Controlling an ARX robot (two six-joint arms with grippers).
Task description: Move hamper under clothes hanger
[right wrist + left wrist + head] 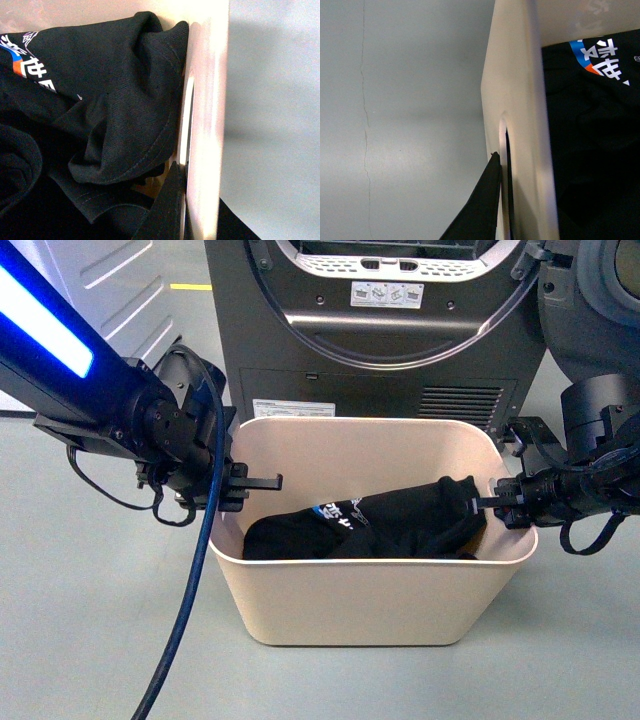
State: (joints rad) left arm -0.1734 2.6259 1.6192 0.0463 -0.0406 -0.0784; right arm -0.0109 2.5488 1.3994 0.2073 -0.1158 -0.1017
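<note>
The beige hamper (370,600) stands on the grey floor in front of me, with a black printed garment (380,525) lying inside it. My left gripper (258,483) is shut on the hamper's left wall at the rim. My right gripper (492,502) is shut on the right wall. In the left wrist view a dark finger (480,210) lies against the outside of the wall (520,100) by the slot handle. In the right wrist view a finger (167,210) presses the wall (210,100) from inside, beside the garment (100,100). The clothes hanger is out of view.
A dark grey dryer (380,330) with a round door opening stands close behind the hamper. A blue cable (190,580) hangs from my left arm down past the hamper's left front corner. A white panelled unit (130,290) sits at the far left.
</note>
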